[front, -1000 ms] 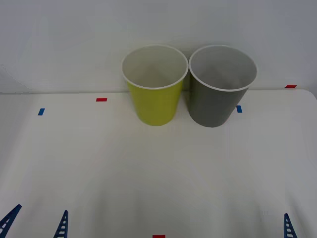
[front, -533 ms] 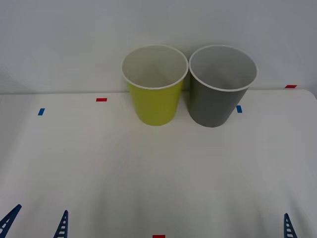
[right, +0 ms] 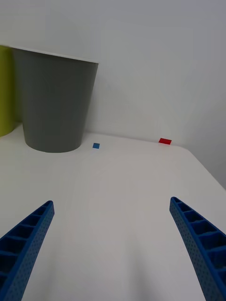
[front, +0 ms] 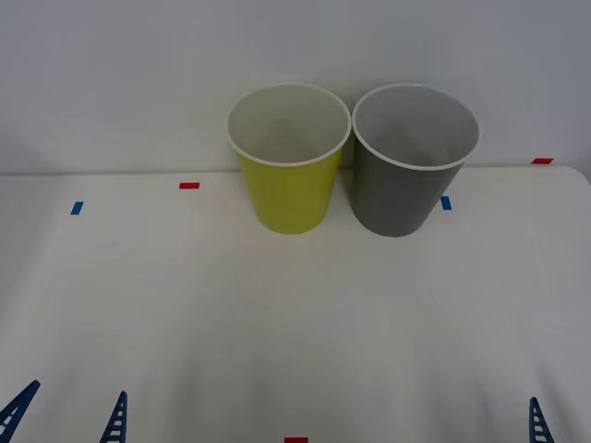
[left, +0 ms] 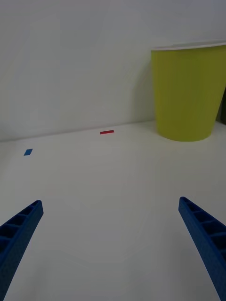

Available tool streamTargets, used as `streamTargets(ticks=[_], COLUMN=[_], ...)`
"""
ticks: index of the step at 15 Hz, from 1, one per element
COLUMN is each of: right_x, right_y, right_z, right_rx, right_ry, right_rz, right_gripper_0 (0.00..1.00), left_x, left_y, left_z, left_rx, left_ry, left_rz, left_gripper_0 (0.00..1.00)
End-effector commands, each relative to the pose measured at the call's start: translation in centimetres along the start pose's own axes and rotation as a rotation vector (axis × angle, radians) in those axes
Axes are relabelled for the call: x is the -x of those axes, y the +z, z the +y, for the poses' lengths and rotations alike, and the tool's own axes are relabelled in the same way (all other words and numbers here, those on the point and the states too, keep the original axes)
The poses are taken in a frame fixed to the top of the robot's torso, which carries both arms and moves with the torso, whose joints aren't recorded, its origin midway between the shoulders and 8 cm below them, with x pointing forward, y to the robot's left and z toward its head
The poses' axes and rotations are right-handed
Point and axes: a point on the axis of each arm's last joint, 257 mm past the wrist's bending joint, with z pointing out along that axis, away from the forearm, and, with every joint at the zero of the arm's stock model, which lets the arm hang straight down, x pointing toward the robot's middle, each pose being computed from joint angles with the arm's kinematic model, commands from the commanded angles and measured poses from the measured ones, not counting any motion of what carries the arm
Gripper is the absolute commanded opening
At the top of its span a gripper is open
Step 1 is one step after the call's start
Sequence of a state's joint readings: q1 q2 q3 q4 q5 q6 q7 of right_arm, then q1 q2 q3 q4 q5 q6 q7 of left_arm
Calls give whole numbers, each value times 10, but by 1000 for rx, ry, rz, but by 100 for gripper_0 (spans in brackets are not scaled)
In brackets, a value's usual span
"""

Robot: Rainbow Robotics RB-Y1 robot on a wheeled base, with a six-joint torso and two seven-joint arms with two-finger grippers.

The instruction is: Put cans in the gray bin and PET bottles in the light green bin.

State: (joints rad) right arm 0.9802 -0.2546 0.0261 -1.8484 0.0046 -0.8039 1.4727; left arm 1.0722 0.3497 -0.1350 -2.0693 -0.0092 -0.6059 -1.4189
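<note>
Change since earlier: nothing has moved; both bins and both grippers sit where they were a second ago.
Left gripper (left: 113, 249): parked low at the near left of the table (front: 295, 314), blue ribbed fingers (front: 115, 420) spread wide, grasping nothing.
Right gripper (right: 113, 249): parked low at the near right, fingers (right: 197, 240) likewise spread wide and empty.
Light green bin (front: 288, 157): upright at the far middle of the table, against the wall.
Gray bin (front: 413, 159): upright, just beside the light green bin on its right.
Tape marks: small red (front: 189, 185) and blue (front: 77, 208) patches on the tabletop.
Writing: no label or lettering readable on either bin.
</note>
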Motion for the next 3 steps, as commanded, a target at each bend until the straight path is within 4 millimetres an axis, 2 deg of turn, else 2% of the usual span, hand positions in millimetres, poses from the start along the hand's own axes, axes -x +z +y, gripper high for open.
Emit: streamTargets(ticks=[1,3], right_x=[0,0], right_y=[0,0], right_z=[0,0], right_rx=[0,0], right_ry=[0,0], right_rz=[0,0], right_gripper_0=[85,84], left_x=[0,0], left_y=[0,0], left_z=[0,0], left_rx=[0,0], left_ry=[0,0], left_rz=[0,0], left_gripper_0=[100,100])
